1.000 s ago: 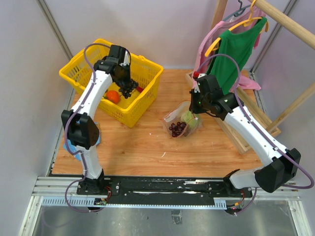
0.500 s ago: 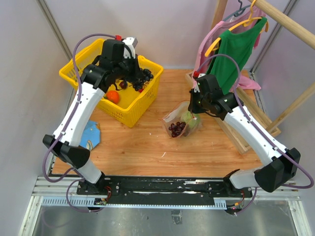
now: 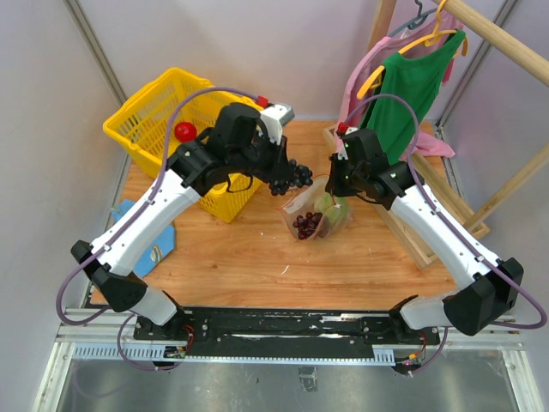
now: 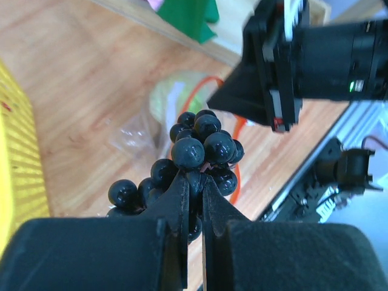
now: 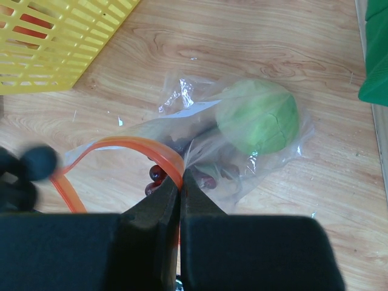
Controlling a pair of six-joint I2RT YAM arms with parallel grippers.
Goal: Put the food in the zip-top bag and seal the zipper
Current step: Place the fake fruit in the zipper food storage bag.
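My left gripper (image 3: 281,174) is shut on a dark purple grape bunch (image 3: 293,174) and holds it in the air just left of the zip-top bag (image 3: 316,215); the bunch also shows in the left wrist view (image 4: 200,145). My right gripper (image 3: 336,185) is shut on the bag's red-orange zipper strip (image 5: 121,147) and holds the mouth up and open. A light-green ball (image 5: 257,115) and dark red grapes (image 5: 156,177) lie inside the bag. A red round fruit (image 3: 184,131) sits in the yellow basket (image 3: 150,103). The orange is hidden in the top view.
The yellow basket stands at the back left, partly under my left arm. A wooden rack with green and pink clothes (image 3: 412,86) stands at the back right, its base frame (image 3: 420,245) along the right edge. A blue flat thing (image 3: 159,242) lies at the left.
My left arm has lifted the grape bunch out of the basket and swung it right, up to the bag's mouth. My right gripper has stayed on the zipper strip.
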